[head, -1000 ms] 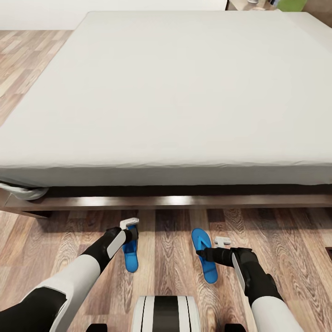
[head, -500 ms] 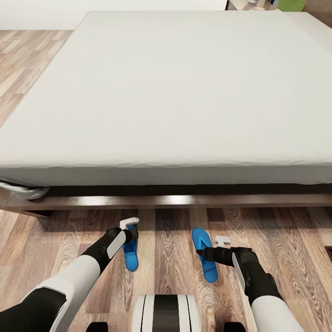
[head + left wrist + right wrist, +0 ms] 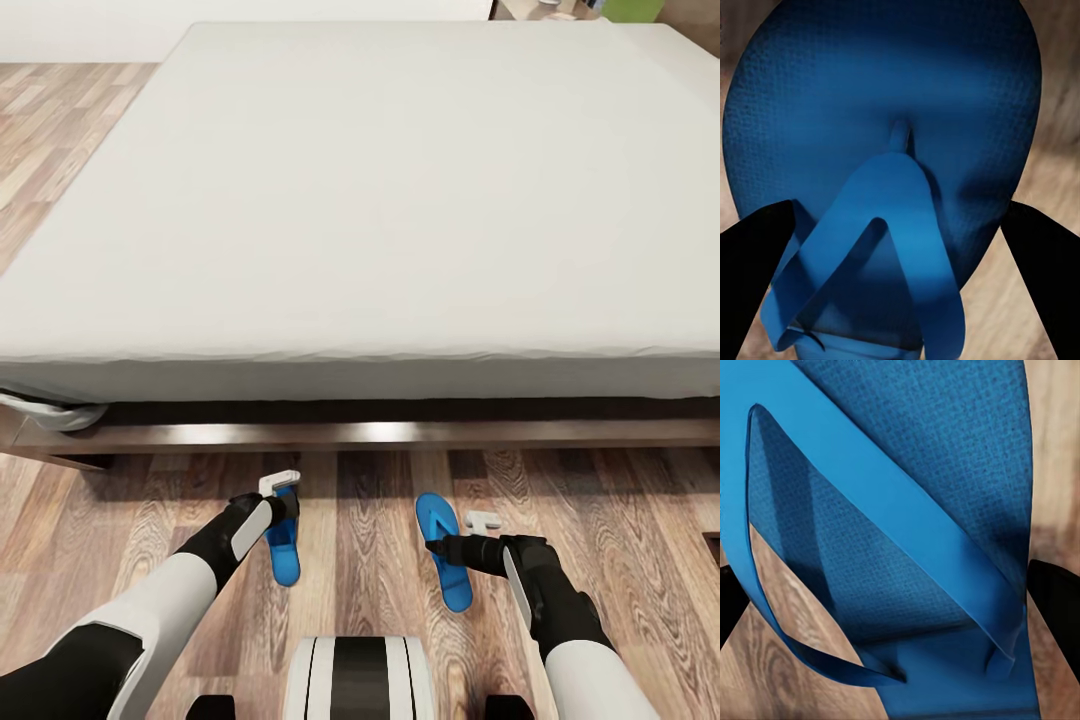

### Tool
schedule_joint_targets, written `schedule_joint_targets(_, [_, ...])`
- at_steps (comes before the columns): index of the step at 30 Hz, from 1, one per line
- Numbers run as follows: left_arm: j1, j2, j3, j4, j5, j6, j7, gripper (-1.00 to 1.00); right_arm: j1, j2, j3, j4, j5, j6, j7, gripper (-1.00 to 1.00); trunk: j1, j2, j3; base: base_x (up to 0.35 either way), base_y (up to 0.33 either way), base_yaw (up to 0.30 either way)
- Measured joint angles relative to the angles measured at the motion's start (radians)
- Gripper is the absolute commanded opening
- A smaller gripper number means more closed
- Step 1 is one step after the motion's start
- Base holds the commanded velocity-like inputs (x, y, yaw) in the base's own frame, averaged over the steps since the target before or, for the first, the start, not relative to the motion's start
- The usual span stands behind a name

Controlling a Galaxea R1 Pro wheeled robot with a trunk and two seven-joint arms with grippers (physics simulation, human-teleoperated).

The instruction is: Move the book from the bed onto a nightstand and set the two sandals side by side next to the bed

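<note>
The big bed (image 3: 380,200) with its pale mattress stands on the wood floor (image 3: 620,500). Just in front of its dark frame, two blue sandals lie on the floor, a little apart, both pointing at the bed. The left sandal (image 3: 284,545) sits under the left claw (image 3: 282,497). Its black fingers (image 3: 754,262) stand apart, one on each side of the sandal. The right sandal (image 3: 444,550) sits under the right claw (image 3: 440,548), and its fingers (image 3: 1057,600) stand apart too.

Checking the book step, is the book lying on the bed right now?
No, in the head view the bed's pale mattress top is bare, with no book on it.
</note>
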Motion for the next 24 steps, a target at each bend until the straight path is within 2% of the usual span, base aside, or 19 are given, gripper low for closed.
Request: schedule_joint_targets(24, [-0.005, 0.004, -0.002, -0.055, -0.018, 0.085, -0.001, -1.00, 0.000, 0.000, 0.000, 0.000, 0.000, -0.001, 0.000, -1.00, 0.022, 0.000, -0.002, 0.000, 0.000, 0.000])
